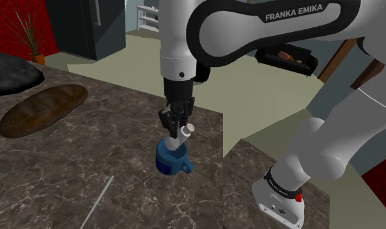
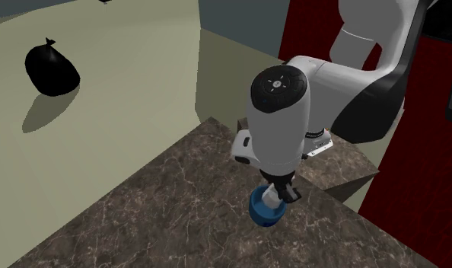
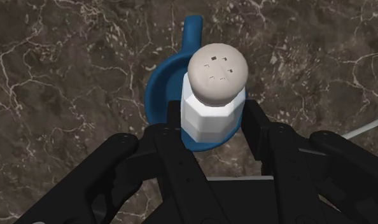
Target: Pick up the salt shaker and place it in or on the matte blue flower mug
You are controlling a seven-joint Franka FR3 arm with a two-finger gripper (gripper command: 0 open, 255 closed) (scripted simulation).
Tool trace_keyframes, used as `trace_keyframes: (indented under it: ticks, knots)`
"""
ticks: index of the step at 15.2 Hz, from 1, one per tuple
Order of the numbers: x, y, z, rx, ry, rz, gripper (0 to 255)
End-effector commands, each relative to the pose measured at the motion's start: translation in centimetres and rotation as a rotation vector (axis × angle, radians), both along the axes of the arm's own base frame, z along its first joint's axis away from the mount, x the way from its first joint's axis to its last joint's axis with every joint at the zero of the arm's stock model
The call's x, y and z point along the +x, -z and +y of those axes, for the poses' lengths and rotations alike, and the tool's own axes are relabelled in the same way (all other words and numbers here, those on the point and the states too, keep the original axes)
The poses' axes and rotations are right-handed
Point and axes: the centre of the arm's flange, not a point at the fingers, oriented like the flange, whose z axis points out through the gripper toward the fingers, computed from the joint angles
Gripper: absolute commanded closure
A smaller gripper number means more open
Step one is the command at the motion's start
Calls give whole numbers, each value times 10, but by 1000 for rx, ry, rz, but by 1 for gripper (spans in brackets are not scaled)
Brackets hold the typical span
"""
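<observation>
Hand (image 1: 175, 123) clamped on salt shaker (image 3: 213, 95), fingers (image 3: 172, 137) pressing its faceted white body from both sides, just below the rounded cap. Shaker tilted in the grip, cap end leaning toward shoulder view's right. It hangs directly over the blue mug (image 1: 171, 159), low at the rim. Can't tell whether its base touches the mug inside.

Mug upright on dark marbled tabletop (image 1: 88, 149), near the edge, handle pointing away from the hand in the wrist view.

Handling, judged: shaker prob. light, rigid, w/ smooth slick walls. The flat facets are the best purchase, and the current hold mid-body looks sound. Tilt means it may drop skewed and lean on the rim rather than seat flat. Mug opening is about twice as wide as the shaker, so fair slack. Mug looks stable, though a nudge at the rim could slide it.

Nearby but well apart: bread loaf (image 1: 42, 107), thin rod (image 1: 97, 202).
</observation>
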Motion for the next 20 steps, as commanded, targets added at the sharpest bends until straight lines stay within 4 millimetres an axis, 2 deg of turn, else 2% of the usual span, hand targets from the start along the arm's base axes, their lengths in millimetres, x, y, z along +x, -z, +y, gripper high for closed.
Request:
trace_keyframes:
  ticks: [1, 3, 11, 12, 17, 20]
  knots:
    - [1, 12, 0, 0, 0, 0, 255]
    - [1, 22, 0, 0, 0, 0, 255]
    - [1, 22, 0, 0, 0, 0, 255]
    - [1, 22, 0, 0, 0, 0, 0]
    - [1, 22, 0, 0, 0, 0, 0]
    - [9, -17, 0, 0, 0, 0, 0]
